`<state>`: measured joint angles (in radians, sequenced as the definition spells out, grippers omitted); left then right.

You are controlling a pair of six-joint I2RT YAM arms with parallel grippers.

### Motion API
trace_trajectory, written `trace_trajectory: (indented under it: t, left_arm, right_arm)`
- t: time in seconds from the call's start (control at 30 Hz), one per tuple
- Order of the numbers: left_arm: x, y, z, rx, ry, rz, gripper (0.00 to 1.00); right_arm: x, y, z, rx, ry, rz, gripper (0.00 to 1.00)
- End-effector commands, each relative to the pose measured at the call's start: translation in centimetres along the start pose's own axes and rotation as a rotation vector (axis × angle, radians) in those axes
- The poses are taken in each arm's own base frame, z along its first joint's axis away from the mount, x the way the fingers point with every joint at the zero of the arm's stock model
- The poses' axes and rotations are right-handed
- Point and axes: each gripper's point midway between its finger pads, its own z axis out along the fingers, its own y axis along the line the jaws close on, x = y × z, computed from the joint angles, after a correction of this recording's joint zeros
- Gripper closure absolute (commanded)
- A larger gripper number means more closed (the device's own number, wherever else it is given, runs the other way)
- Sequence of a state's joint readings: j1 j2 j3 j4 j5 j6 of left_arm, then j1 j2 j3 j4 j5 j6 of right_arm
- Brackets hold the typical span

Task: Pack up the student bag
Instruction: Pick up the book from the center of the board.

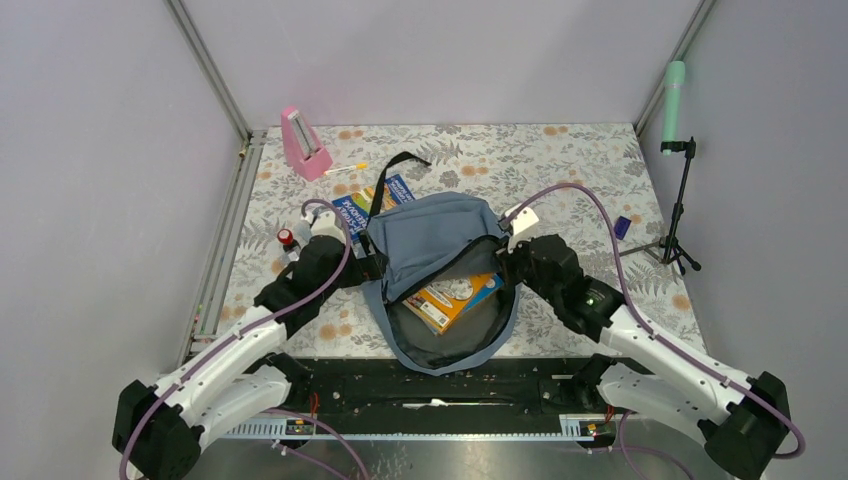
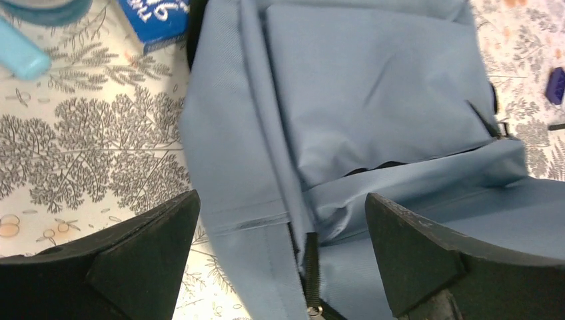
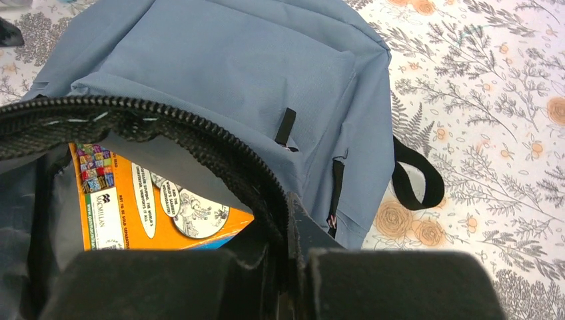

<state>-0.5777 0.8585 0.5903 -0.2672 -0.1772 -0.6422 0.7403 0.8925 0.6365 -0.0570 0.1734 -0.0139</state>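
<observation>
With your right gripper (image 3: 292,243) clamped on the student bag's (image 1: 430,240) zipper rim and your left gripper (image 2: 281,223) spread wide, you likely load another item next.

So my left arm (image 1: 232,347) and right arm (image 1: 665,352) are white shells with black joints, purple cables (image 1: 566,185) looping along each, chunky matte-black fingers (image 2: 136,267), tiny green light (image 1: 597,297) on the right one.

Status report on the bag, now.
Left gripper open over student bag. Right gripper shut on its zipper rim. Orange book inside; blue book outside, behind.
</observation>
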Motion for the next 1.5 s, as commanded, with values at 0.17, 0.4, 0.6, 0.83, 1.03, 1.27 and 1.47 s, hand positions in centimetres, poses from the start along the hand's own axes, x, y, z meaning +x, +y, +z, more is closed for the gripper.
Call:
trace_trajectory:
  t: [0.17,0.4,0.6,0.83,1.03,1.27,1.47]
  left_arm:
    - [0.5,-1.2,2.9,0.054,0.003,-0.123,0.02]
    - [2.0,-5.1,5.5,0.241,0.100,-0.110,0.22]
    - [2.3,-9.9,7.5,0.465,0.160,-0.112,0.44]
    - [2.6,-13.9,8.9,0.588,0.188,-0.082,0.50]
    - [1.3,-12.4,8.9,0.502,0.147,-0.014,0.38]
    - [-2.6,-8.1,7.1,0.283,0.044,0.112,0.12]
    - [-4.6,-4.0,6.4,0.084,0.120,0.286,0.05]
  right_arm:
    - [0.7,-2.3,-2.3,0.121,0.015,0.066,1.00]
    - [0.8,-3.3,-4.3,0.172,0.016,0.091,1.00]
    - [0.5,-4.0,-5.7,0.202,0.017,0.109,1.00]
    - [0.2,-4.8,-6.8,0.238,0.011,0.117,1.00]
    - [0.1,-5.4,-7.1,0.281,0.008,0.129,1.00]
    - [-0.2,-5.8,-7.0,0.299,0.005,0.120,1.00]
    - [0.0,-5.7,-6.8,0.298,-0.004,0.121,1.00]
